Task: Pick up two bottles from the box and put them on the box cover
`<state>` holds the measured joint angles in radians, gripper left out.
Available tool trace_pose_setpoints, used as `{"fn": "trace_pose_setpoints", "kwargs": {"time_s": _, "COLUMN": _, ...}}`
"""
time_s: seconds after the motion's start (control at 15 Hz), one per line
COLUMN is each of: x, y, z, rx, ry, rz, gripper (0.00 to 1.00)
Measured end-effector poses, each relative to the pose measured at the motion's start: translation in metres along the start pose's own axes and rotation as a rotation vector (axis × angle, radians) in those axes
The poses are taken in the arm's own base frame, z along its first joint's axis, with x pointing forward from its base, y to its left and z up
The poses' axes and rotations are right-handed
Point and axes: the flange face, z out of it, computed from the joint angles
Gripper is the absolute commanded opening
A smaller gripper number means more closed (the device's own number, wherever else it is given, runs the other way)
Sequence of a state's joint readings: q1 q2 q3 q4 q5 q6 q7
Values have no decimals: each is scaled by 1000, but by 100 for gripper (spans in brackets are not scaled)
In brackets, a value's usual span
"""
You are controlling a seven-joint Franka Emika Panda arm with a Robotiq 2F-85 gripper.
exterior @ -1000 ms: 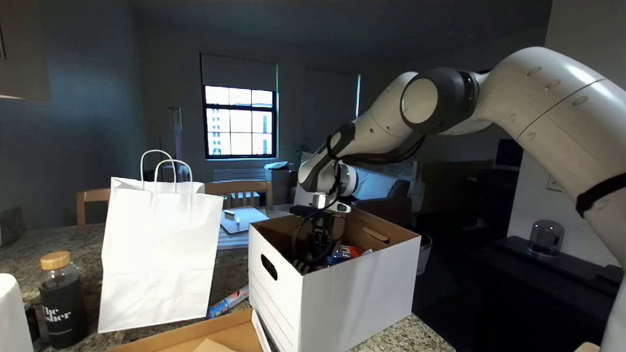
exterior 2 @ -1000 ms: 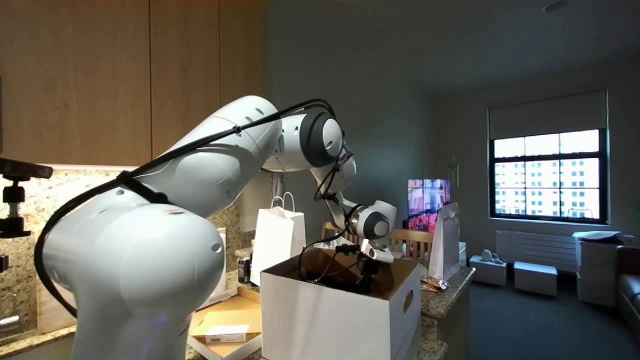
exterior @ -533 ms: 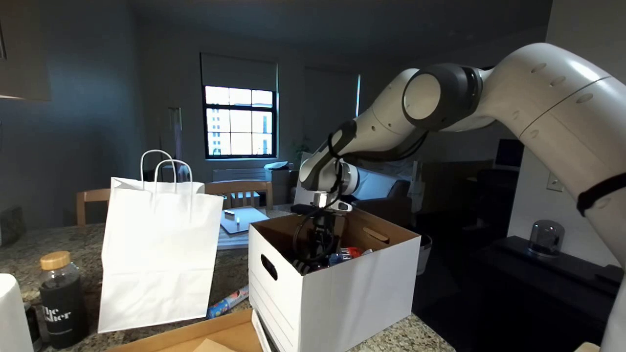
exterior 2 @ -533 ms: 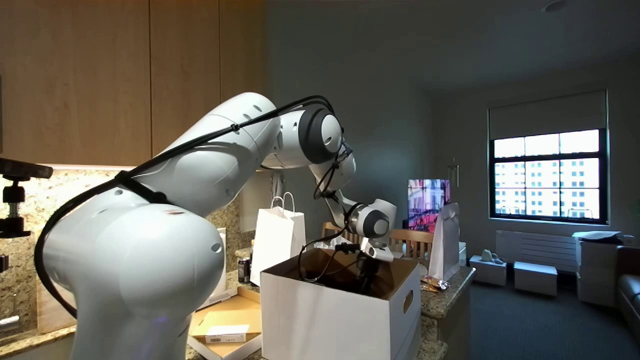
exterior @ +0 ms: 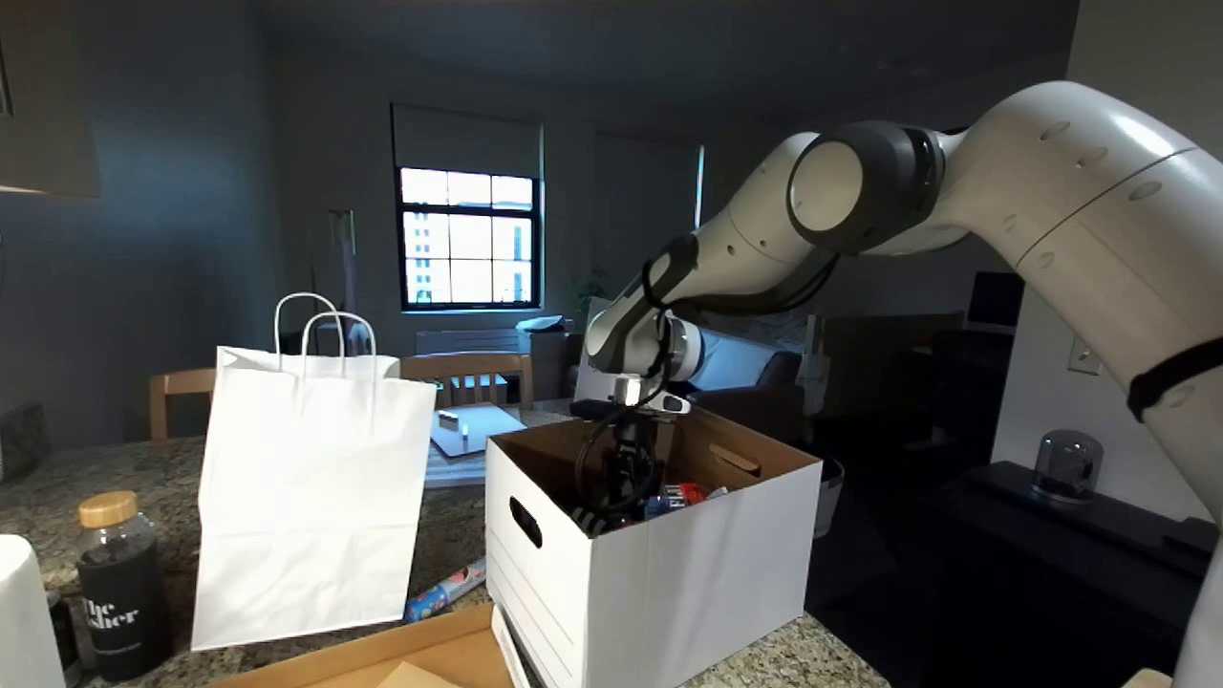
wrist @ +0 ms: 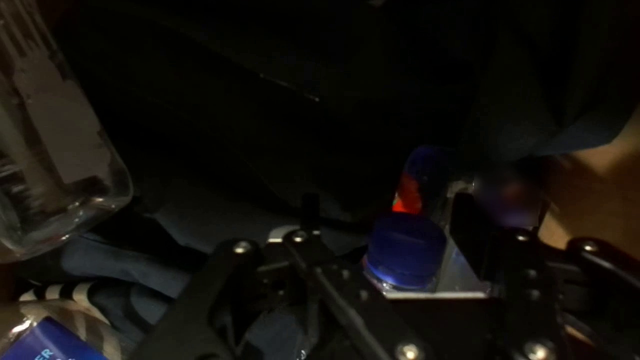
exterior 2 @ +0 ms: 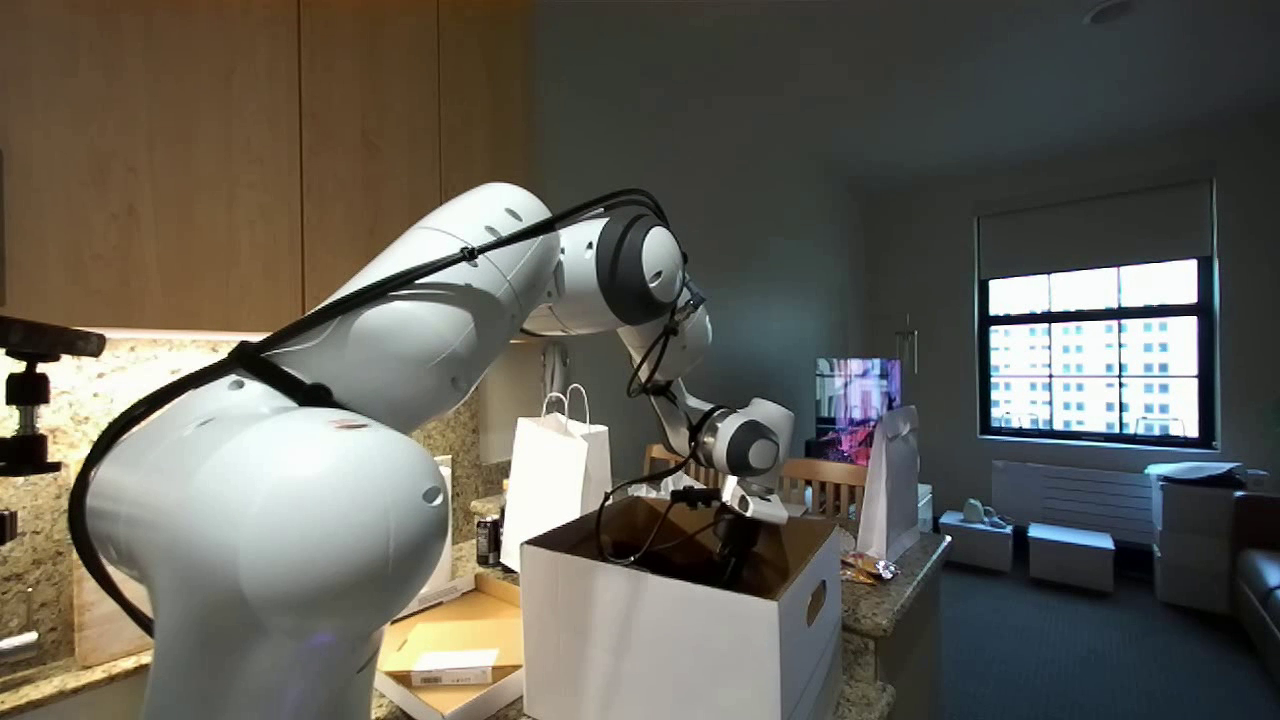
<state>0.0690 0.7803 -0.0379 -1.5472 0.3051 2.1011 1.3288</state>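
Note:
The box (exterior: 707,564), white outside and brown inside, stands on the counter in both exterior views. My gripper (wrist: 386,215) reaches down into it, its fingertips hidden by the walls in both exterior views. In the wrist view its fingers stand apart around a bottle's blue cap (wrist: 407,250); a gap shows on the left, while the right finger is close to it. A clear bottle (wrist: 60,130) lies tilted at the upper left, and a blue-labelled bottle (wrist: 50,340) is at the lower left. Beside the box lies the shallow box cover (exterior 2: 505,590), brown inside.
Dark cloth (wrist: 165,215) lines the box. A flat brown packet (exterior 2: 450,635) and a white carton (exterior 2: 453,667) lie in the cover. A white paper bag (exterior: 315,497), a dark bottle (exterior: 124,602) and a blue tube (exterior: 444,588) are beside the box.
The arm's elbow has risen slightly in both exterior views. The gripper has shifted only a little and is still down in the box. The box has not moved.

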Motion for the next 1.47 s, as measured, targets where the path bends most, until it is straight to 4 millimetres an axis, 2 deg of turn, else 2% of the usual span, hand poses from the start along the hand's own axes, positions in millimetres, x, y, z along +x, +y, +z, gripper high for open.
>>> {"fn": "trace_pose_setpoints", "kwargs": {"time_s": 0.27, "x": 1, "y": 0, "z": -1, "rx": 5, "ry": 2, "rz": 1, "gripper": 12}}
{"fn": "trace_pose_setpoints", "kwargs": {"time_s": 0.4, "x": 1, "y": -1, "z": -1, "rx": 6, "ry": 2, "rz": 1, "gripper": 15}}
{"fn": "trace_pose_setpoints", "kwargs": {"time_s": 1.0, "x": -1, "y": 0, "z": -1, "rx": 5, "ry": 7, "rz": -17, "gripper": 15}}
{"fn": "trace_pose_setpoints", "kwargs": {"time_s": 1.47, "x": -18, "y": 0, "z": -16, "rx": 52, "ry": 35, "rz": -103, "gripper": 15}}
